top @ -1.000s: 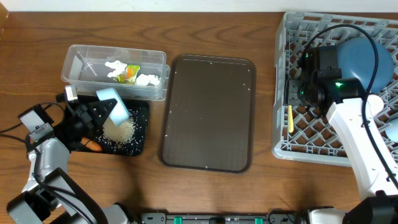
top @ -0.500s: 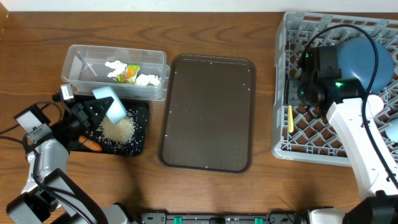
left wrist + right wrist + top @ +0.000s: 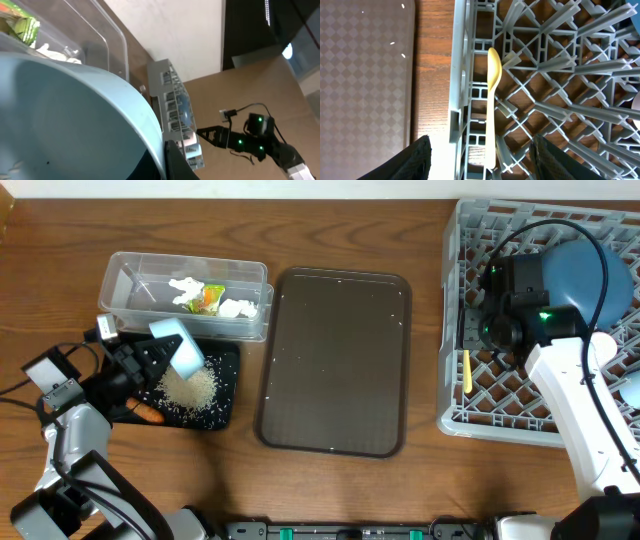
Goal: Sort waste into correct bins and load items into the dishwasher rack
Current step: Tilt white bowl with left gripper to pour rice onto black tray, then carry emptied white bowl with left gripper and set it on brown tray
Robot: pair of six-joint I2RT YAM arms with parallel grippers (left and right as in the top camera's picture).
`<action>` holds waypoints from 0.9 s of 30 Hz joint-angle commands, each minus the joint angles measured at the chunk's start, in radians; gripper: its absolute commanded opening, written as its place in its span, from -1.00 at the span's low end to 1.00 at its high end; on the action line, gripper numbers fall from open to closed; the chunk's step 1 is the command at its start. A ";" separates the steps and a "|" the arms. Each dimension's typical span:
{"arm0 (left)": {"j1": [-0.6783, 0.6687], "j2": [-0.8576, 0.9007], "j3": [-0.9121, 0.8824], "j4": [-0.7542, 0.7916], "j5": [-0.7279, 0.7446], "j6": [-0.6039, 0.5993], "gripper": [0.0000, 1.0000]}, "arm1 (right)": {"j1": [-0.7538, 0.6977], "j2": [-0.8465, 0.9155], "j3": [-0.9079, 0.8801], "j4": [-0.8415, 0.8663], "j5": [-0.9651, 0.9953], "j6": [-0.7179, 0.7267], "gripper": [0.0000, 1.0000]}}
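Note:
My left gripper (image 3: 152, 362) is shut on the rim of the white bowl with a pale blue outside (image 3: 180, 347). It holds the bowl tipped over the black tray (image 3: 226, 408). A pile of rice grains (image 3: 192, 388) and the orange stick (image 3: 150, 416) lie in that tray. In the left wrist view the bowl (image 3: 75, 120) fills the lower left of the frame, its rim pinched in my left gripper (image 3: 162, 160). The clear tub (image 3: 130, 280) holds tissues (image 3: 237, 307) and the wrapper (image 3: 208, 296). My right gripper (image 3: 482, 160) is open above the yellow spoon (image 3: 491, 100) in the grey rack (image 3: 455, 330). The blue plate (image 3: 585, 275) stands in the rack.
The dark brown serving tray (image 3: 335, 360) lies between the bins and the rack, with a few rice grains on it. The rack's left wall (image 3: 457, 85) is directly under my right gripper. A cable runs over the plate.
My left gripper and the bowl have shifted slightly left and up over the black tray. The right arm has not moved.

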 commanded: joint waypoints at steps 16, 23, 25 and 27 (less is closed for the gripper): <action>-0.004 -0.011 0.005 0.067 -0.014 -0.107 -0.88 | -0.005 -0.004 0.010 0.001 0.010 -0.012 0.25; -0.012 -0.013 0.005 0.076 -0.020 -0.098 -0.88 | -0.005 -0.004 0.010 0.002 0.010 -0.012 0.25; -0.018 -0.013 0.005 0.096 0.037 -0.099 -0.88 | -0.005 -0.004 0.010 -0.002 0.010 -0.012 0.25; -0.023 -0.013 0.005 0.095 0.031 -0.125 -0.88 | -0.005 -0.004 0.010 -0.002 0.010 -0.012 0.25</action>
